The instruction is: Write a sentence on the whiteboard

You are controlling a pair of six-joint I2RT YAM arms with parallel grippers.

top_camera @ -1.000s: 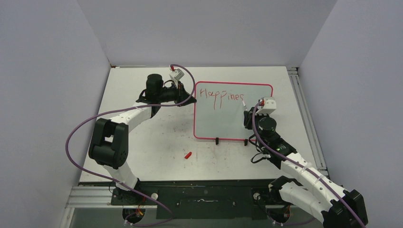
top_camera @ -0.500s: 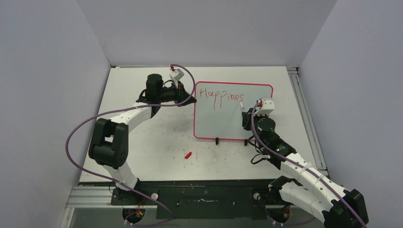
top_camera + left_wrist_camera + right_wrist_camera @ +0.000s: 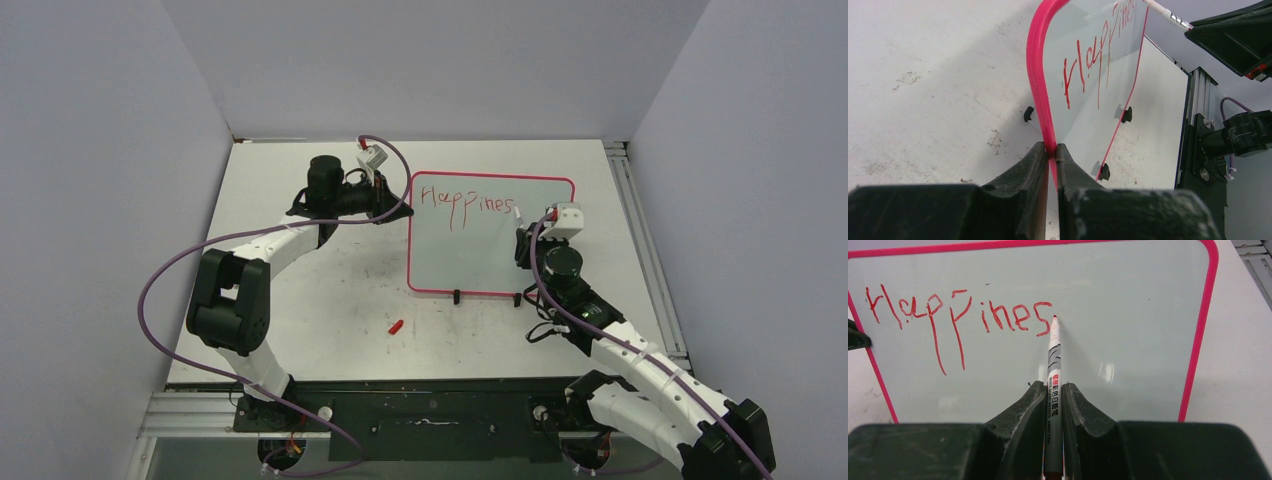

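The whiteboard (image 3: 470, 250), pale with a pink-red rim, lies at the table's middle right. Red handwriting on it, the sentence (image 3: 466, 203), reads "Happines" along the top (image 3: 958, 315). My left gripper (image 3: 1051, 150) is shut on the whiteboard's left rim (image 3: 1040, 100), seen from above at the board's upper left corner (image 3: 400, 205). My right gripper (image 3: 1053, 387) is shut on a grey-and-white marker (image 3: 1053, 370), whose red tip sits just right of the last "s". From above the marker (image 3: 517, 213) points at the end of the word, with the right gripper (image 3: 523, 240) over the board's right half.
A small red marker cap (image 3: 396, 326) lies on the scuffed white tabletop (image 3: 330, 290) in front of the board. Black clip feet (image 3: 457, 296) stand along the board's near edge. A metal rail (image 3: 640, 240) runs down the table's right side. Grey walls enclose three sides.
The right gripper and marker have shifted slightly right and up along the top line. The left gripper has held still on the rim.
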